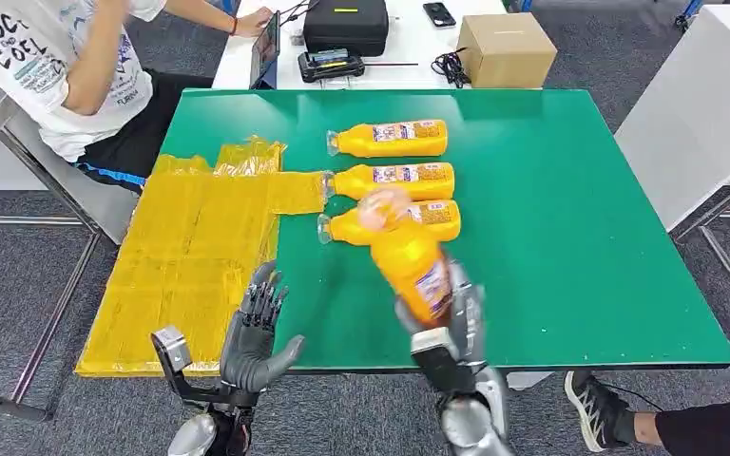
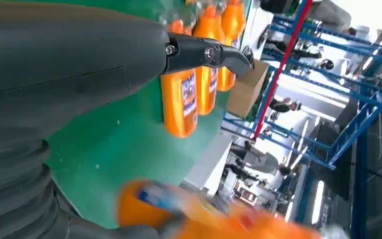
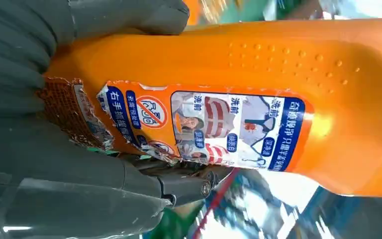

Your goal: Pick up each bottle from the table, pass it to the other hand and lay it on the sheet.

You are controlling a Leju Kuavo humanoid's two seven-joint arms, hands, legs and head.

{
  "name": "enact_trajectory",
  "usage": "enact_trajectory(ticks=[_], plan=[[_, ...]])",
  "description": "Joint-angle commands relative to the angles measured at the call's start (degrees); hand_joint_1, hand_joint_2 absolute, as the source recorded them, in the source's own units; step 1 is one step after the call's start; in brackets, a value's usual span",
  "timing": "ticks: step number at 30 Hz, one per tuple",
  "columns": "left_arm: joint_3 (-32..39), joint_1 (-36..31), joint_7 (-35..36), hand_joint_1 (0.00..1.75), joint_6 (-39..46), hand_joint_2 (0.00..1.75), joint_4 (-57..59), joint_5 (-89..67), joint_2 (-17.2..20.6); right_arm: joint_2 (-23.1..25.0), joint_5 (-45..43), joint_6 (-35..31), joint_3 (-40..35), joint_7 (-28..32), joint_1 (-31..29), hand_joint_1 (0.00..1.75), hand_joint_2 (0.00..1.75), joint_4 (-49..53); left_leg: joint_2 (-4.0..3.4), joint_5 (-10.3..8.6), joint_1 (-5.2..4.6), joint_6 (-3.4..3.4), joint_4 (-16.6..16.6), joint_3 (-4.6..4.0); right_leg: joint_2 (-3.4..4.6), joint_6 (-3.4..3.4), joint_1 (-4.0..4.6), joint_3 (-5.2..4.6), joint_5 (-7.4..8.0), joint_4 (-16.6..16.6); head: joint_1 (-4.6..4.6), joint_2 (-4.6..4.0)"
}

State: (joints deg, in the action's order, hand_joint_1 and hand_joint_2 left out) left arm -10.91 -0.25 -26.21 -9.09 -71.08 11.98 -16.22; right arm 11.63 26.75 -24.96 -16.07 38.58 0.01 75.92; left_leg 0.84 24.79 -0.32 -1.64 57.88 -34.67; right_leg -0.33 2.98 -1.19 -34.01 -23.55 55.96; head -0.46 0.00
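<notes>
Your right hand (image 1: 456, 328) grips the base of an orange bottle (image 1: 407, 255), holding it off the green table (image 1: 570, 237) with its cap end tilted up and away over the nearest of three bottles (image 1: 394, 182) lying in a row. Your left hand (image 1: 257, 328) holds nothing, fingers spread and roughly level by the table's near edge, just beside the yellow sheet (image 1: 185, 256), well apart from the held bottle

A cardboard box (image 1: 506, 49), black case (image 1: 346, 24) and, seemingly, a phone (image 1: 438, 13) share the white table (image 1: 409, 47).
</notes>
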Motion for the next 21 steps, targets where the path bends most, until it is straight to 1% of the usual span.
enact_trajectory(ticks=[1,3,4,5,9,12,13,14,15,17,18,21], plan=[[-0.81,-5.88,-2.79,0.0,7.39,1.75,5.51,-7.61,2.63,3.24,-4.07,-2.81,-10.75,1.42,-4.75,1.75,1.75,-17.17,-0.28,0.06,0.16,0.17,-0.06,0.32,0.24,-0.2,0.17,0.27,0.04,-0.11,0.0,0.0],[-0.66,-5.86,-2.99,0.0,7.88,1.75,5.22,-8.25,2.64,2.89,-4.22,-2.51,-10.5,1.37,-4.76,1.75,1.75,-16.03,-0.15,0.0,0.07,0.09,-0.05,0.15,0.13,-0.1,0.07,0.11,0.03,-0.05,-0.02,0.0],[-1.03,-5.79,-3.35,0.0,9.09,1.75,4.88,-10.12,2.9,2.59,-4.33,-1.86,-10.19,1.22,-4.47,1.75,1.75,-14.85,-0.21,0.05,0.12,0.13,-0.03,0.25,0.17,-0.15,0.12,0.22,0.01,-0.06,-0.02,0.0],[-1.05,-5.89,-3.53,0.0,9.54,1.75,4.81,-10.84,2.88,2.42,-4.29,-1.66,-9.98,1.12,-4.6,1.75,1.75,-14.47,-0.1,-0.01,0.06,0.08,-0.05,0.15,0.08,-0.08,0.06,0.14,0.02,-0.06,0.0,0.0],[-0.05,-6.09,-3.11,0.0,9.08,1.75,4.86,-10.33,2.24,2.55,-4.58,-0.02,-9.41,0.76,-4.95,1.75,1.75,-14.12,-0.11,0.04,0.07,0.1,-0.03,0.23,0.09,-0.13,0.06,0.24,-0.03,-0.07,0.02,0.0],[-0.05,-6.01,-2.93,0.0,8.8,1.75,4.85,-10.29,2.15,2.75,-3.93,0.31,-9.95,0.78,-5.31,1.75,1.75,-14.22,-0.06,0.0,-0.01,0.09,-0.03,0.15,0.05,-0.1,-0.01,0.15,-0.01,-0.04,0.0,0.0],[-0.06,-5.99,-2.83,0.0,8.73,1.75,5.0,-10.29,2.06,2.9,-3.29,0.41,-10.52,0.72,-5.63,1.75,1.75,-14.01,-0.12,0.06,0.06,0.15,-0.03,0.28,0.09,-0.18,0.06,0.31,-0.04,-0.09,0.0,0.0],[-0.05,-5.97,-2.6,0.0,8.51,1.75,5.26,-10.15,1.93,3.0,-2.94,0.58,-10.92,0.51,-5.86,1.75,1.75,-13.81,-0.12,0.03,0.02,0.12,-0.02,0.21,0.11,-0.14,0.02,0.21,-0.02,-0.06,0.0,0.0],[-0.06,-5.94,-2.6,0.0,8.49,1.75,5.35,-10.15,1.94,3.13,-2.82,0.52,-11.01,0.28,-5.97,1.75,1.75,-13.76,-0.17,0.08,0.06,0.16,-0.02,0.31,0.14,-0.19,0.07,0.32,-0.04,-0.08,0.0,0.0],[-0.06,-5.94,-2.6,0.0,8.49,1.75,5.35,-10.15,1.94,3.13,-2.82,0.52,-11.01,0.28,-5.97,1.75,1.75,-13.76,-0.1,0.01,-0.01,0.1,-0.03,0.16,0.09,-0.12,-0.01,0.15,-0.01,-0.05,0.0,0.0],[-0.06,-5.94,-2.6,0.0,8.49,1.75,5.35,-10.15,1.94,3.13,-2.82,0.52,-11.01,0.28,-5.97,1.75,1.75,-13.76,-0.17,0.06,0.04,0.14,0.0,0.24,0.13,-0.18,0.05,0.22,-0.03,-0.04,0.0,0.0],[0.19,-6.13,-2.24,0.0,7.95,1.75,5.95,-9.48,1.78,3.07,-1.81,1.06,-12.14,-0.46,-6.74,1.75,1.75,-14.44,-0.06,-0.01,-0.01,0.07,-0.02,0.12,0.05,-0.08,0.0,0.11,0.01,-0.05,0.0,0.0]])
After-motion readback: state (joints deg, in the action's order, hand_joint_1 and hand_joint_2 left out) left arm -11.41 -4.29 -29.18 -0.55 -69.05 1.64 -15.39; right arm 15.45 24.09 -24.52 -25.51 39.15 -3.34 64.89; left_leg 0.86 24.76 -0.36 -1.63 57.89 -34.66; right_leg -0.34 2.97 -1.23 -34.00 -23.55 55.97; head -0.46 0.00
